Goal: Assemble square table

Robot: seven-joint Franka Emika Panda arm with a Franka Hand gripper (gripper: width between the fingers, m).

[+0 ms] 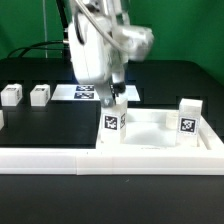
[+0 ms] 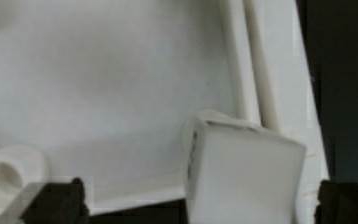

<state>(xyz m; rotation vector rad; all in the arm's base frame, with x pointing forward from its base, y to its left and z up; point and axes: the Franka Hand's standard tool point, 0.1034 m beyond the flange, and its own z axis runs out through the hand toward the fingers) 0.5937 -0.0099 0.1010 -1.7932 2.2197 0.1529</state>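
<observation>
The white square table top (image 1: pixel 150 146) lies at the exterior view's right, against the rail. One white tagged leg (image 1: pixel 112 122) stands upright at its near left corner, and a second leg (image 1: pixel 188 117) stands at its right corner. My gripper (image 1: pixel 114 104) hangs straight above the first leg. In the wrist view the leg (image 2: pixel 250 172) stands between my fingers, and my gripper (image 2: pixel 202 195) is open. One dark fingertip (image 2: pixel 62 200) is clearly apart from the leg, the other is close beside it. A round socket (image 2: pixel 5 176) shows on the top's floor (image 2: pixel 105 90).
Two loose legs (image 1: pixel 12 95) (image 1: pixel 40 94) lie at the exterior view's left, and part of another (image 1: pixel 2 118) shows at the edge. The marker board (image 1: pixel 84 92) lies behind the arm. The long white L-shaped rail (image 1: pixel 60 159) runs along the front.
</observation>
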